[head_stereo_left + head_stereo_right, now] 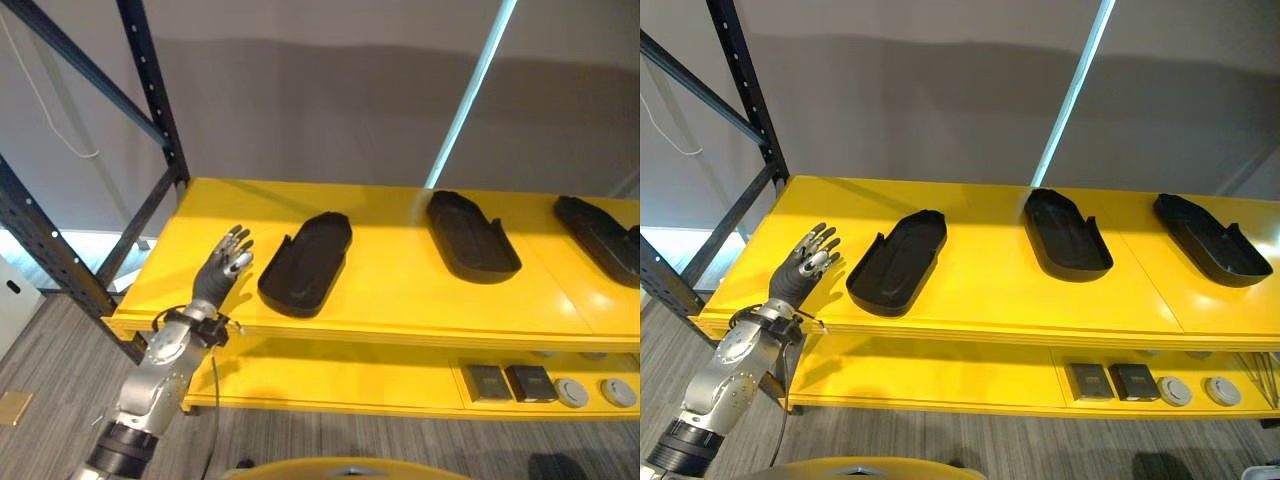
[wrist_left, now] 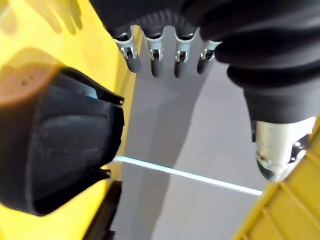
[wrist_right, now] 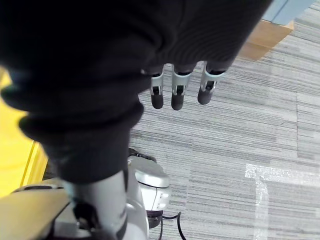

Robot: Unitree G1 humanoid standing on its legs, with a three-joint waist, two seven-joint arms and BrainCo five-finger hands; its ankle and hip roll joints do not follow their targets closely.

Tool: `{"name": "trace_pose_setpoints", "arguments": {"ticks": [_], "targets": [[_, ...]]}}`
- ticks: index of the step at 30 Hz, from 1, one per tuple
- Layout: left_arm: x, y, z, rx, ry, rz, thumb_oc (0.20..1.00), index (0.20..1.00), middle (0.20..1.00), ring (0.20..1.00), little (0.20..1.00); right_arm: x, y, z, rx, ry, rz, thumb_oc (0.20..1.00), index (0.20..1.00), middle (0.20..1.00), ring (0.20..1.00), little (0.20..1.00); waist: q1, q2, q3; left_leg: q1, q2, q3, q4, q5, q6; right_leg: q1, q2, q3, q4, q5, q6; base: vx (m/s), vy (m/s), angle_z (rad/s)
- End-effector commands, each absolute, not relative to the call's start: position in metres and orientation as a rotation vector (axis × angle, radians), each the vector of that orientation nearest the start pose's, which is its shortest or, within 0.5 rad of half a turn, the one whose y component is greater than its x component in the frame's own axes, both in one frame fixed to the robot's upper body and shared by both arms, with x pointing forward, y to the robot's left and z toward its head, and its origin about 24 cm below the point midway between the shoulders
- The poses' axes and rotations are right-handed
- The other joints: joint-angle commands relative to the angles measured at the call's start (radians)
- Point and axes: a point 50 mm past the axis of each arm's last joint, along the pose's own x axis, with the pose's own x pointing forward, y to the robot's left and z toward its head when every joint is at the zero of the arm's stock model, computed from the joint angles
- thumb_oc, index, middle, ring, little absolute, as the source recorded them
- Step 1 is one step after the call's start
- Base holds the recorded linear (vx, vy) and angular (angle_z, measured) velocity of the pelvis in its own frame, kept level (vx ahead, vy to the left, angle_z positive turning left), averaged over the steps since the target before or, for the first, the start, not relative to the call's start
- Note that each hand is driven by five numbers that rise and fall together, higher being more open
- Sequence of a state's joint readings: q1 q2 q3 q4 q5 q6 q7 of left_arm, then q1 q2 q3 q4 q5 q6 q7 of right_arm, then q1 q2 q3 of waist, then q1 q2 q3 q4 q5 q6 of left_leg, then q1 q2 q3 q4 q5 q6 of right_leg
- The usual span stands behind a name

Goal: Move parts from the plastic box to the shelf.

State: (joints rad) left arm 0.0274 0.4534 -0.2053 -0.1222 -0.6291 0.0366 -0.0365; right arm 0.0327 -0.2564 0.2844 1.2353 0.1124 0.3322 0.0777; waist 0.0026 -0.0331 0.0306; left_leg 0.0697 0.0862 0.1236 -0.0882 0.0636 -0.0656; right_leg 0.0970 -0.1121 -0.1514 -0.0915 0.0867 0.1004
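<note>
Three black tray-shaped parts lie on the yellow shelf (image 1: 400,290): one at the left (image 1: 307,262), one in the middle (image 1: 472,235) and one at the right edge (image 1: 600,235). My left hand (image 1: 225,262) hovers over the shelf's left end, just left of the leftmost part and apart from it, open with fingers spread and nothing in it. The left wrist view has that part (image 2: 55,150) beside the straight fingers (image 2: 157,57). My right hand (image 3: 172,95) hangs over grey carpet, fingers relaxed and empty.
Dark blue rack posts (image 1: 150,90) stand at the shelf's left end. On the lower yellow shelf sit two dark square parts (image 1: 508,382) and two grey discs (image 1: 595,392). A yellow rim (image 1: 330,468) shows at the bottom edge.
</note>
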Motion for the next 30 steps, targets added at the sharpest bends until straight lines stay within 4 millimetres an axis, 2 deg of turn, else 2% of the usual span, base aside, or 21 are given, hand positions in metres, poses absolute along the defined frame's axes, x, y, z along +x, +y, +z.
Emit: {"name": "trace_pose_setpoints", "arguments": {"ticks": [1, 10, 18, 30], "targets": [[0.259, 0.17, 0.093, -0.052, -0.151, -0.271, 1.0, 1.0, 1.0, 1.0, 1.0, 0.073, -0.233, -0.165, -0.233, 1.577, -0.007, 1.0, 1.0, 1.0, 1.0, 1.0, 0.013, 0.052, 0.046, 0.053, 0.0, 0.016, 0.001, -0.035, 0.013, 0.036, 0.003, -0.013, 0.004, -0.004, 0.01, 0.0, 0.004, 0.04], [0.26, 0.171, 0.097, 0.01, -0.174, -0.257, 1.0, 1.0, 1.0, 1.0, 1.0, 0.073, -0.23, -0.166, -0.215, 1.568, -0.01, 1.0, 1.0, 1.0, 1.0, 1.0, 0.017, 0.05, 0.043, 0.045, -0.005, 0.013, 0.001, -0.037, 0.015, 0.026, -0.001, -0.018, 0.004, 0.0, 0.017, 0.0, -0.003, 0.05], [0.263, 0.161, 0.069, -0.039, -0.035, -0.272, 1.0, 1.0, 1.0, 1.0, 1.0, 0.071, -0.227, -0.167, -0.218, 1.573, -0.003, 1.0, 1.0, 1.0, 1.0, 1.0, -0.015, 0.049, 0.051, 0.041, 0.0, 0.035, 0.001, -0.038, 0.016, 0.008, 0.004, 0.004, 0.004, 0.005, 0.02, 0.05, -0.008, -0.03], [0.26, 0.163, 0.055, -0.078, 0.016, -0.257, 1.0, 1.0, 1.0, 1.0, 1.0, 0.057, -0.228, -0.169, -0.215, 1.583, -0.013, 1.0, 1.0, 1.0, 1.0, 1.0, -0.044, 0.054, 0.08, 0.017, 0.005, 0.06, 0.001, -0.035, 0.012, -0.03, 0.005, 0.024, 0.004, 0.01, 0.024, 0.02, -0.008, -0.06]]}}
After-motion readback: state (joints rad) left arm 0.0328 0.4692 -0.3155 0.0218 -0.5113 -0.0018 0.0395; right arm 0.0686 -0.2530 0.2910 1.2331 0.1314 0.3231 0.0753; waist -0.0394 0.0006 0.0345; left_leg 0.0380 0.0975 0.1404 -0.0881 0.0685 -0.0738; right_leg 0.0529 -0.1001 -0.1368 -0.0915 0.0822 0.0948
